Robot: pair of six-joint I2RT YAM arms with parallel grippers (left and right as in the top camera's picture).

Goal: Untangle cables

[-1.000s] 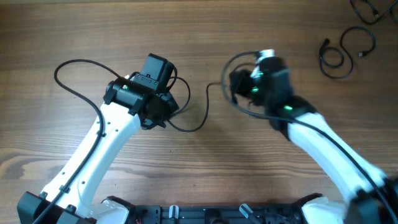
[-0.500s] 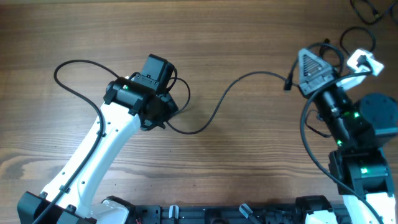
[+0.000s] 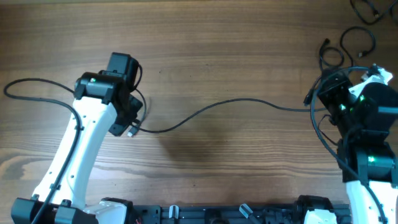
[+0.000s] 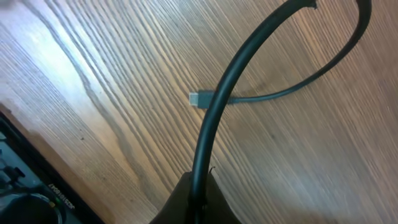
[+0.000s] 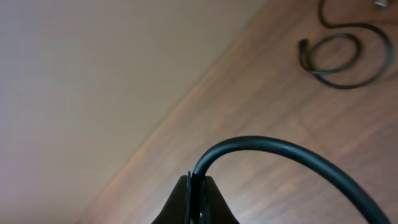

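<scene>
One thin black cable [image 3: 217, 106] runs stretched across the table between both grippers. My left gripper [image 3: 129, 124] is shut on its left part [image 4: 208, 130], and the cable's small plug end [image 4: 198, 98] lies on the wood just beyond the jaws [image 4: 199, 198]. My right gripper [image 3: 316, 99] is shut on the right part [image 5: 261, 146], held between the jaws [image 5: 198, 190]. A loose coiled cable [image 3: 342, 51] lies at the far right and also shows in the right wrist view [image 5: 339, 59]. Another cable [image 3: 368, 9] sits at the top right corner.
A thicker black wire [image 3: 37, 87] from the left arm loops over the table at the left. The right arm's own wires [image 3: 323, 134] hang beside it. The robot base rail [image 3: 205, 214] runs along the front edge.
The left gripper has moved left and the right gripper right and up, pulling the cable from a curved loop into a long, nearly straight line.
</scene>
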